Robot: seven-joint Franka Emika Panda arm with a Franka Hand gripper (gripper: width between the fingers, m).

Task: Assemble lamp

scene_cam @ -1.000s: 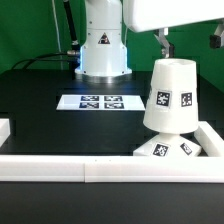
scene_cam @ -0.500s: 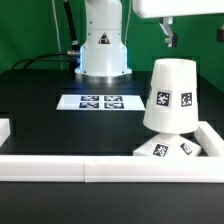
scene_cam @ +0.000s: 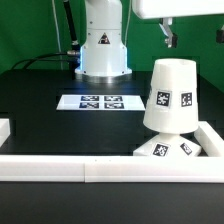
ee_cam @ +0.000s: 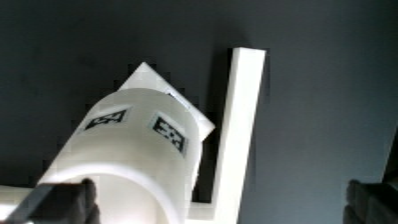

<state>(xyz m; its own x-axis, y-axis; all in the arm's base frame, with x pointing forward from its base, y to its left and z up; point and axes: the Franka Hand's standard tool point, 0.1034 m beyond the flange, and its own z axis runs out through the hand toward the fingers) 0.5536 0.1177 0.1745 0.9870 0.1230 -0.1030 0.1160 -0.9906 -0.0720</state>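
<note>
The lamp stands at the exterior view's right. Its white cone shade (scene_cam: 172, 95) with square tags sits over the blocky base (scene_cam: 168, 149); the bulb is hidden under the shade. My gripper (scene_cam: 193, 35) hangs above the shade, apart from it, with both dark fingers (scene_cam: 168, 36) showing. In the wrist view the shade (ee_cam: 134, 145) lies below the gripper (ee_cam: 217, 205), a corner of the base (ee_cam: 150, 74) shows past it, and the two fingers (ee_cam: 59, 205) stand wide apart with nothing between them.
The marker board (scene_cam: 100, 102) lies mid-table before the robot's white pedestal (scene_cam: 103, 45). White rail blocks run along the front (scene_cam: 60, 168), the right (scene_cam: 213, 136) and the left edge (scene_cam: 4, 128). The right rail shows in the wrist view (ee_cam: 244, 120).
The gripper rose away from the shade's top between one second ago and half a second ago, then stayed still. The lamp has not moved.
</note>
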